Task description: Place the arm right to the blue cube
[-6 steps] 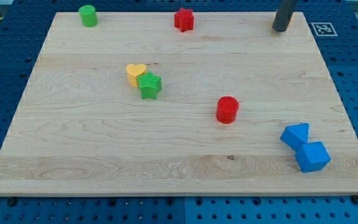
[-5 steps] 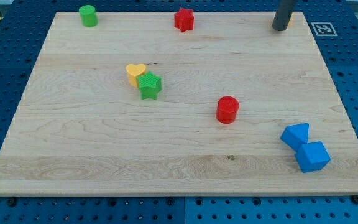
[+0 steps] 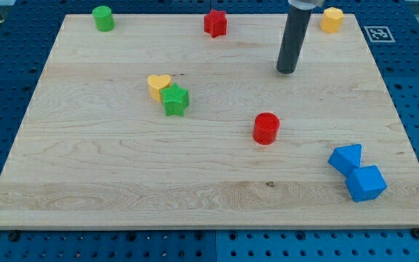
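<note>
The blue cube [image 3: 366, 183] lies near the board's lower right corner, touching a second blue block [image 3: 346, 158] of angular shape just above and left of it. My tip [image 3: 286, 71] stands on the board in the upper middle-right, far above and to the left of the blue cube. It is about a block's length above and slightly right of the red cylinder [image 3: 265, 128]. It touches no block.
A yellow block [image 3: 332, 20] sits at the top right edge. A red star [image 3: 215, 22] and a green cylinder [image 3: 103, 18] are along the top. A yellow heart [image 3: 158, 86] touches a green star [image 3: 174, 100] at centre left. The wooden board [image 3: 86, 182] lies on a blue pegboard.
My tip has moved from the top right corner down and to the left, uncovering the yellow block there. No block has moved.
</note>
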Motion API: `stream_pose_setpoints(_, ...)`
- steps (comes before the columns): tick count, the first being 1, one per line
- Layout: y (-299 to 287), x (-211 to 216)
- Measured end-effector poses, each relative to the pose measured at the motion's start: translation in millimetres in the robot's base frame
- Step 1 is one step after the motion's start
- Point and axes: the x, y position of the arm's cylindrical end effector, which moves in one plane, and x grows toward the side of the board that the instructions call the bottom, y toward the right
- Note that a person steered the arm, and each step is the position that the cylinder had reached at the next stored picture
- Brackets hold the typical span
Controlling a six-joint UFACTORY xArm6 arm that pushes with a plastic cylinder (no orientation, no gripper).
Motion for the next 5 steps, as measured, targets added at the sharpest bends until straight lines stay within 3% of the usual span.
stream_pose_setpoints(1, 3, 29)
stream_pose_setpoints(4, 152, 166)
stream_pose_setpoints(5, 138, 213)
